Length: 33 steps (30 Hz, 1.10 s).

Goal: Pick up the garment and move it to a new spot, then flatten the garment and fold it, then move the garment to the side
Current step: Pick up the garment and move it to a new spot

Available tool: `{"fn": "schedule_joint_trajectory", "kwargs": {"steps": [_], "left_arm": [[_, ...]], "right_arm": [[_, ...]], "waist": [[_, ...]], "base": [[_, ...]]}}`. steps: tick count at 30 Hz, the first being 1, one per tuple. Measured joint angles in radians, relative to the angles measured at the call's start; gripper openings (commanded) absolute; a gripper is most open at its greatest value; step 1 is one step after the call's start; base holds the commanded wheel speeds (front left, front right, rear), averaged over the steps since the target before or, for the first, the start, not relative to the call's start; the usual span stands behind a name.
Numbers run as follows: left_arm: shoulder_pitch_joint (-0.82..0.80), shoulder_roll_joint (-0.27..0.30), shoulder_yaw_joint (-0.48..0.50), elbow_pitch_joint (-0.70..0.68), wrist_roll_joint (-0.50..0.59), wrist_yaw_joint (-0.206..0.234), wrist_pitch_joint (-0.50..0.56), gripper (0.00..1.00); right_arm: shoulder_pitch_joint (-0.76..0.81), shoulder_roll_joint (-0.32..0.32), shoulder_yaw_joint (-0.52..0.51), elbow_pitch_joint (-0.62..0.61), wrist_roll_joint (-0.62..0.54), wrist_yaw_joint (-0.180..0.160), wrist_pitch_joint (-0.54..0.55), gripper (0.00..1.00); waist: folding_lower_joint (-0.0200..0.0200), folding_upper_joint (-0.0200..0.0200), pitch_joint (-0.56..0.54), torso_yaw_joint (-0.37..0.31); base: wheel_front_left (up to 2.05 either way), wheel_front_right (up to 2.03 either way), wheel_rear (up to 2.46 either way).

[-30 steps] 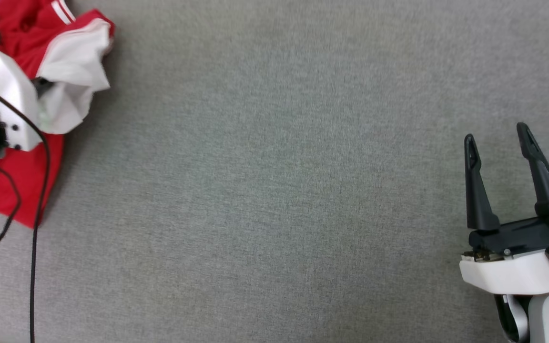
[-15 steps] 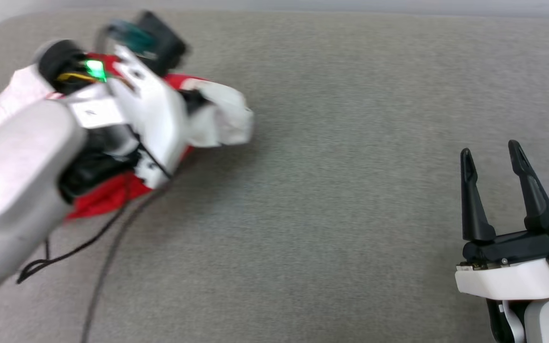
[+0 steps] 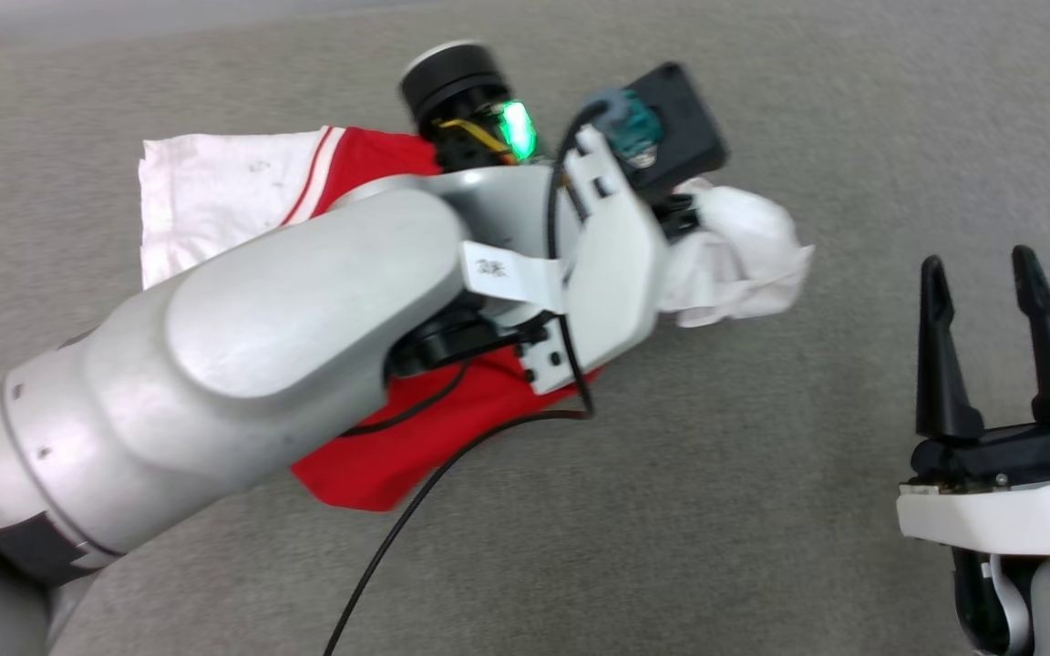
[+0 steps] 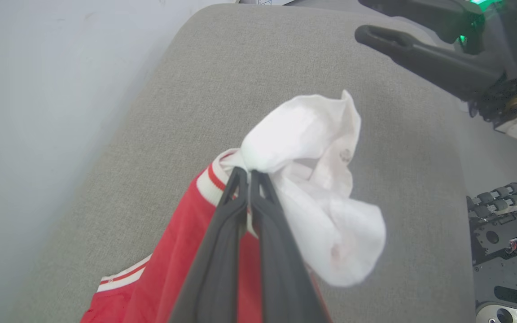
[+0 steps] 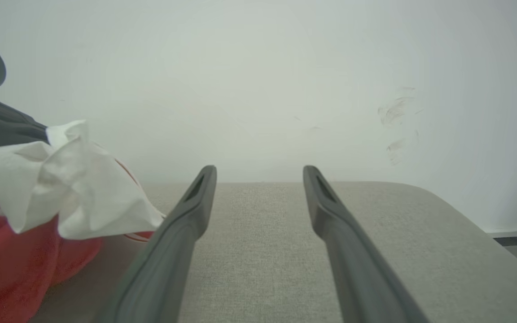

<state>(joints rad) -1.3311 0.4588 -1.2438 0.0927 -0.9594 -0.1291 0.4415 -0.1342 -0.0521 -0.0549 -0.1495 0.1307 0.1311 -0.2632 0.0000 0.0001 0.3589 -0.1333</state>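
This looks like the first step: pick the shirt (image 3: 370, 460) up and take it to a new spot. The shirt is on the left half of the pad (image 3: 762, 510). The pad is a grey cloth top with a fine weave and round corners.

At the pad's left, one white sleeve (image 3: 215, 200) lies flat and smooth. It has thin red and white stripes where it meets the red body. The red part looks soft and thin. Its low edge seems to rest on the pad, but blur makes that hard to tell. Above it reaches the left arm (image 3: 261, 355), big, round and shiny grey. A thin black cable (image 3: 416, 515) loops down from it toward the pad's near edge.

The left gripper (image 4: 246, 172) has its two long dark fingers pressed tight together. They pinch the shirt right by the striped trim. Past the tips the other sleeve (image 4: 326, 211) puffs out in a crumpled white ball, up off the pad.

Over the pad's right side hangs the right gripper (image 3: 977, 264), fingers spread wide and holding nothing. Behind the pad's far edge is a plain pale wall (image 5: 258, 67).

Next, I think the left gripper should lower the shirt onto the pad. Then it can let go of the shirt near the pad's middle. Soft cloth can slip, so go slow.
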Motion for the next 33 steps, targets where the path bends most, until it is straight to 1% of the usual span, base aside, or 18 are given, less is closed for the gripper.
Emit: {"fn": "schedule_joint_trajectory", "kwargs": {"steps": [4, 8, 11, 14, 20, 23, 25, 26, 27, 28, 33], "left_arm": [[-0.03, -0.062, -0.025, 0.044, -0.002, 0.0, -0.045, 0.0], [-0.014, -0.105, -0.035, 0.108, 0.025, 0.0, -0.066, 0.0], [0.076, -0.136, -0.038, 0.136, 0.072, 0.0, -0.033, 0.0], [0.161, -0.154, -0.039, 0.16, 0.115, 0.0, -0.011, 0.0], [0.301, -0.193, -0.037, 0.169, 0.172, 0.0, 0.04, 0.0], [0.328, -0.209, -0.035, 0.18, 0.188, 0.0, 0.04, 0.0], [0.331, -0.217, -0.036, 0.194, 0.208, 0.0, 0.005, 0.0], [0.331, -0.221, -0.037, 0.205, 0.211, 0.0, -0.018, 0.27], [0.331, -0.225, -0.037, 0.211, 0.218, 0.0, -0.039, 0.83], [0.329, -0.229, -0.038, 0.223, 0.229, 0.0, -0.075, 1.0], [0.3, -0.253, -0.038, 0.29, 0.243, 0.0, -0.289, 1.0]], "right_arm": [[-0.009, 0.0, -0.014, -0.009, 0.016, 0.0, 0.0, 1.0], [-0.018, 0.0, -0.02, -0.017, 0.028, 0.0, 0.0, 1.0], [-0.035, 0.0, -0.022, -0.021, 0.032, 0.0, 0.0, 1.0], [-0.041, 0.0, -0.024, -0.021, 0.037, 0.0, 0.0, 1.0], [-0.046, 0.0, -0.023, -0.018, 0.037, 0.0, 0.0, 1.0], [-0.049, 0.0, -0.016, -0.014, 0.034, 0.0, 0.0, 1.0], [-0.051, 0.0, -0.014, -0.014, 0.028, 0.0, 0.0, 1.0], [-0.051, 0.0, -0.015, -0.012, 0.025, 0.0, 0.0, 1.0], [-0.05, 0.0, -0.016, -0.011, 0.023, 0.0, 0.0, 1.0], [-0.049, 0.0, -0.018, -0.01, 0.019, 0.0, 0.0, 1.0], [-0.021, 0.0, -0.025, 0.004, 0.007, 0.0, 0.0, 1.0]], "waist": [[0.0, 0.0, 0.032, -0.042], [0.0, 0.0, 0.071, -0.069], [0.0001, 0.0, 0.097, -0.085], [0.0001, 0.0, 0.117, -0.097], [0.0001, 0.0, 0.13, -0.1], [0.0001, 0.0, 0.127, -0.096], [0.0, 0.0, 0.121, -0.093], [0.0001, 0.0, 0.116, -0.091], [0.0001, 0.0, 0.11, -0.089], [0.0001, 0.0, 0.103, -0.086], [0.0, 0.0, 0.052, -0.069]], "base": [[0.0, 0.0, 0.0], [0.0, 0.0, 0.0], [0.0, 0.0, 0.0], [0.0, 0.0, 0.0], [0.0, 0.0, 0.0], [0.0, 0.0, 0.0], [0.0, 0.0, 0.0], [0.0, 0.0, 0.0], [0.0, 0.0, 0.0], [0.0, 0.0, 0.0], [0.0, 0.0, 0.0]]}}
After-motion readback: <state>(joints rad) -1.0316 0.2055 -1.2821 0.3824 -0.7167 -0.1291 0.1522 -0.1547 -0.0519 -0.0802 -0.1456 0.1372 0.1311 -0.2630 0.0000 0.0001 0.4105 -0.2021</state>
